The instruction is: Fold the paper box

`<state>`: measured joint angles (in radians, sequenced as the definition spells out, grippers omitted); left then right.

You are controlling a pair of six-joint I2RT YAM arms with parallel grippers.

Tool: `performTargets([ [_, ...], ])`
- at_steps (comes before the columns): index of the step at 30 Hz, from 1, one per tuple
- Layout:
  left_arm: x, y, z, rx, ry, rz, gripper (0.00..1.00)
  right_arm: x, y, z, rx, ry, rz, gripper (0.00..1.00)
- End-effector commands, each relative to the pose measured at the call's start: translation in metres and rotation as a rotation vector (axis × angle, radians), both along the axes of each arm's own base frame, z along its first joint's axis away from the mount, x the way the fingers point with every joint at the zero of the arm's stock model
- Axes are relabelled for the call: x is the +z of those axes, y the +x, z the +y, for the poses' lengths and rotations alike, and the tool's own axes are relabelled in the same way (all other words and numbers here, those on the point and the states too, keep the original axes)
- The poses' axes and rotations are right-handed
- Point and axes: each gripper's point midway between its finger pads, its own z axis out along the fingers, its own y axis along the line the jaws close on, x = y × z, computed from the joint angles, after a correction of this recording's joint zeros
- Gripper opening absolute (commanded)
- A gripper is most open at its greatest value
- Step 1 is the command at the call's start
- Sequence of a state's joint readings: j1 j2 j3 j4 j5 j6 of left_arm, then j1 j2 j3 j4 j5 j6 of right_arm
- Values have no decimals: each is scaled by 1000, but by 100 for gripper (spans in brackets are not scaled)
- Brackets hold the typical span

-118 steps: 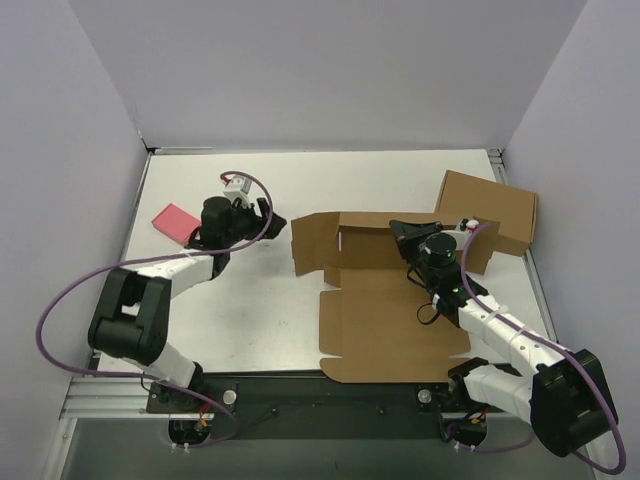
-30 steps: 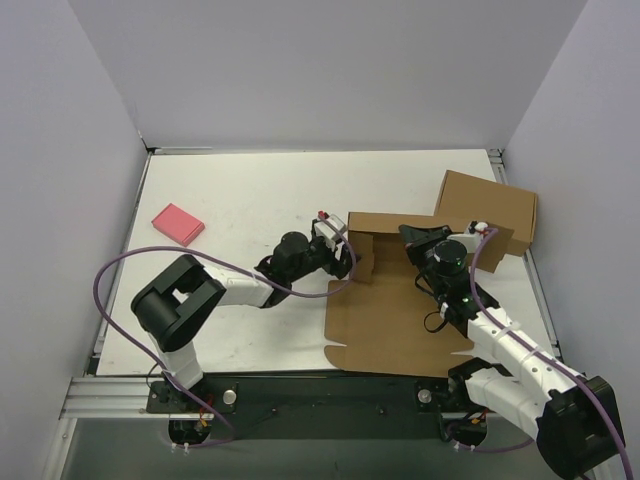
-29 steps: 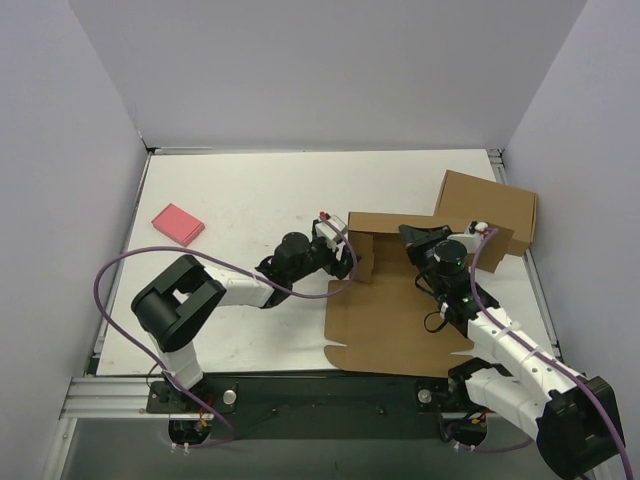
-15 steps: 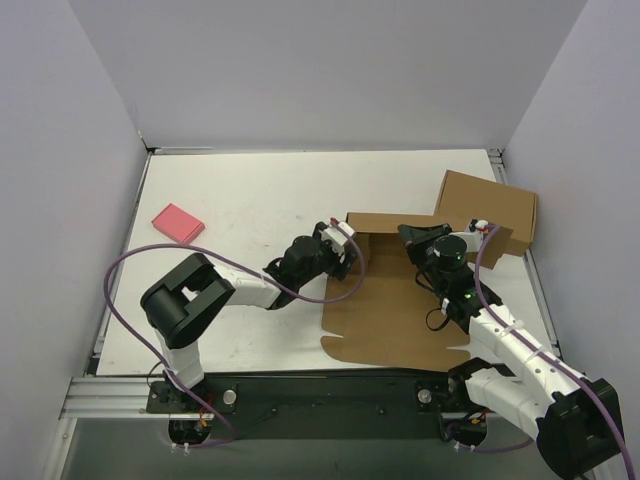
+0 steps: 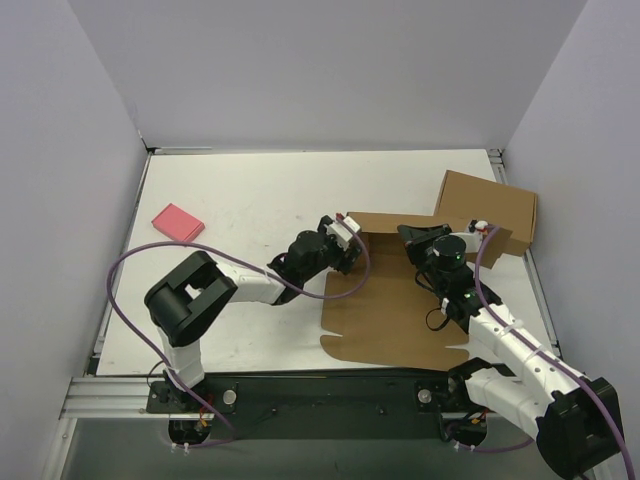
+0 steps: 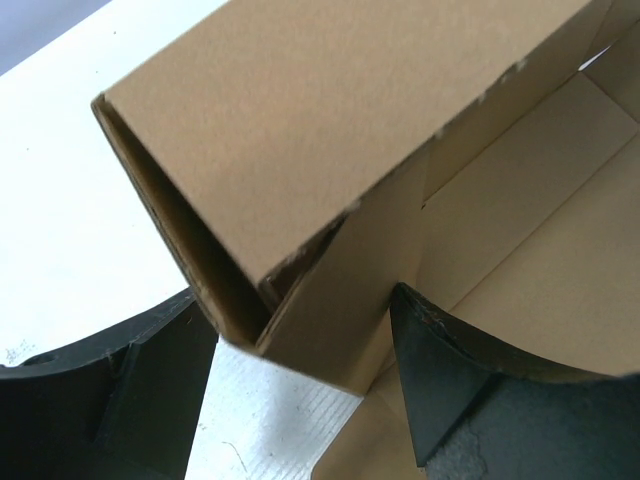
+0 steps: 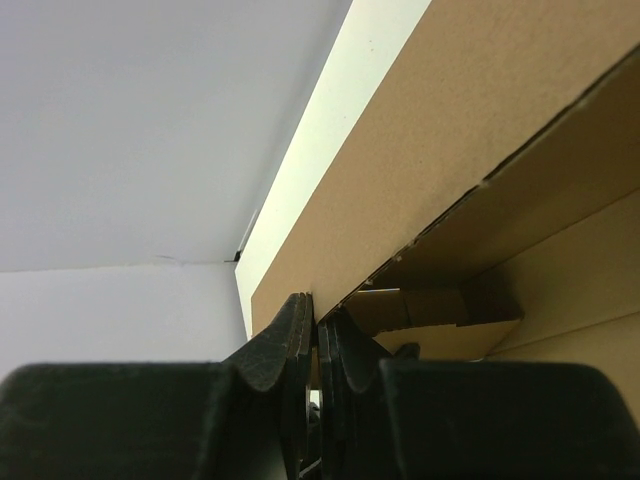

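Now you're raising the box [image 5: 395, 310] walls.
Your right pincer [image 7: 314, 335] clamps the back wall; left pincer [image 6: 300, 345], apart, should tuck the side in.

One paper box [image 5: 390, 312]; one formed cardboard box [image 5: 490, 205]; one pink block [image 5: 177, 223].

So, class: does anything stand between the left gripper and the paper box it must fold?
Nothing visible does. The left gripper is open and straddles a raised corner of the paper box. The second box and the pink block lie well aside.
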<state>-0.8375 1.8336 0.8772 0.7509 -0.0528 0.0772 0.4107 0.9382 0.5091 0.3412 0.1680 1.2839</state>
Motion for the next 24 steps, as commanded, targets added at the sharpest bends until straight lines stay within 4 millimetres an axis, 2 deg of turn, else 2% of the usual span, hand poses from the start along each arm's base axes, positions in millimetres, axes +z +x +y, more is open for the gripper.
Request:
performTargets([
  [1, 42, 20, -11, 41, -75, -110, 77, -32, -12, 2, 50, -69, 112, 0],
  [6, 41, 26, -10, 100, -71, -119, 70, -32, -12, 2, 44, -67, 115, 0],
  [7, 41, 26, -10, 119, -72, -120, 65, -33, -12, 2, 42, -64, 118, 0],
  [16, 22, 46, 34, 423, -10, -134, 54, -31, -12, -4, 4, -50, 118, 0],
  [24, 15, 52, 50, 527, 46, -165, 42, -36, -14, -7, -35, -48, 143, 0],
])
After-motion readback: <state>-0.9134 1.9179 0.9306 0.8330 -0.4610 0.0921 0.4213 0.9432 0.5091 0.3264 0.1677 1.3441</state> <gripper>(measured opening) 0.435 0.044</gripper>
